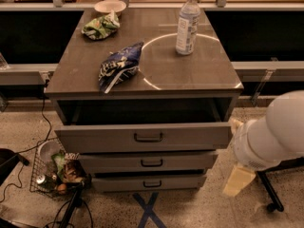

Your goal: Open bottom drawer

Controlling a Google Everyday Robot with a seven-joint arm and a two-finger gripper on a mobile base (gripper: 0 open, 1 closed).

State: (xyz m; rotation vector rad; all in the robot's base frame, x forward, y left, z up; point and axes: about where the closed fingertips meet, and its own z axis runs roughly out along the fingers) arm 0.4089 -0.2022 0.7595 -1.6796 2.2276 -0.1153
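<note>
The bottom drawer (pixel 151 182) is the lowest of three on the grey cabinet (pixel 142 80). Its plain grey front with a small dark bar handle (pixel 152 184) sits set back under the others. The middle drawer (pixel 151 161) sticks out slightly. The top drawer (pixel 145 137) is pulled out furthest. My white arm (pixel 273 132) reaches in from the right edge. The beige gripper (pixel 238 180) hangs low beside the cabinet's right front corner, at about the bottom drawer's height and to the right of it. It touches nothing.
On the cabinet top are a water bottle (pixel 187 23), a blue chip bag (pixel 118 66), a green bag (pixel 100 26) and a bowl (pixel 110 6). A wire basket of trash (pixel 56 174) stands at the lower left. A blue tape cross (pixel 148 210) marks the floor. A black stand leg (pixel 268 194) lies at the right.
</note>
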